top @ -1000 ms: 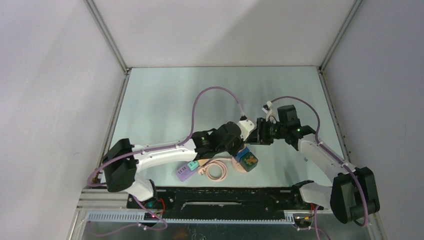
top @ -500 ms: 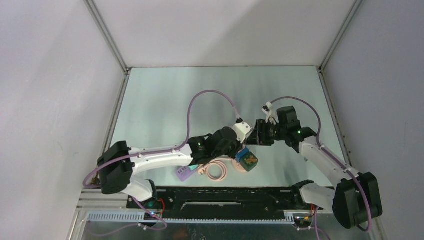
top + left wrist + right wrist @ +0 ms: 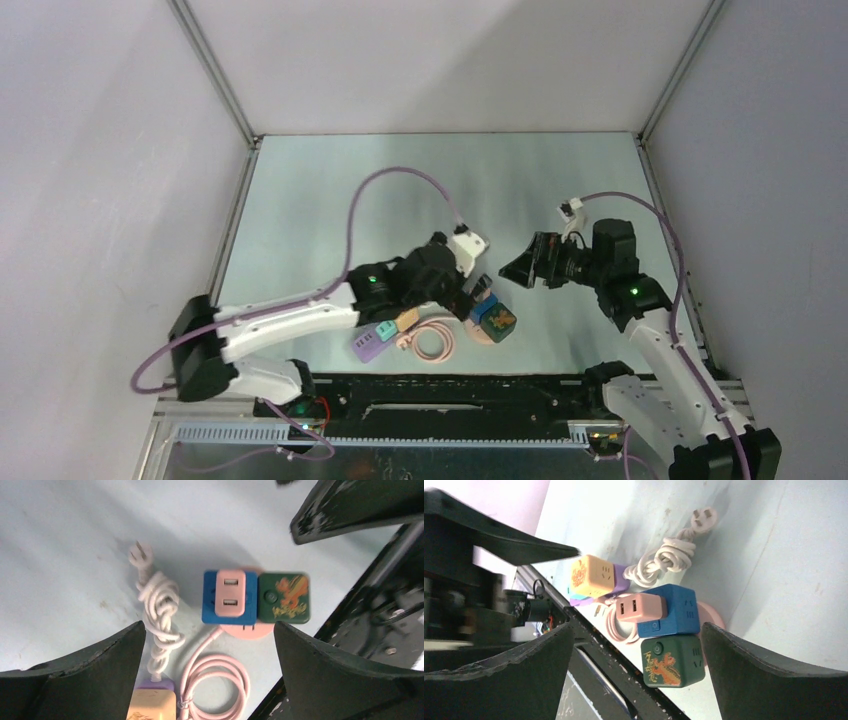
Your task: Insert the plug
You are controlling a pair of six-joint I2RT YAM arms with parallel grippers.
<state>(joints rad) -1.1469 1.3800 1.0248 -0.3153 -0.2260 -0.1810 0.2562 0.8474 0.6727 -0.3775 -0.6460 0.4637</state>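
Both arms: left end effector [image 3: 209, 630] and right end effector [image 3: 636, 627] spread wide, holding nothing.

Pink plug [image 3: 641, 607] sits in the blue cube [image 3: 676, 611], mid near edge of the tabletop [image 3: 330, 200].

Long axis looks about upright. Port end faces up; prongs hidden.

Risks: seating depth can't be verified. A finger brushing the loose cube or the pink cord [image 3: 186, 680] could work the plug out.

Three socket cubes: one blue cube [image 3: 251, 597], one green cube [image 3: 283, 597], one orange cube [image 3: 594, 575]; two cords: one white cord [image 3: 161, 605], one pink cord [image 3: 215, 659]; one pink plug [image 3: 230, 592]
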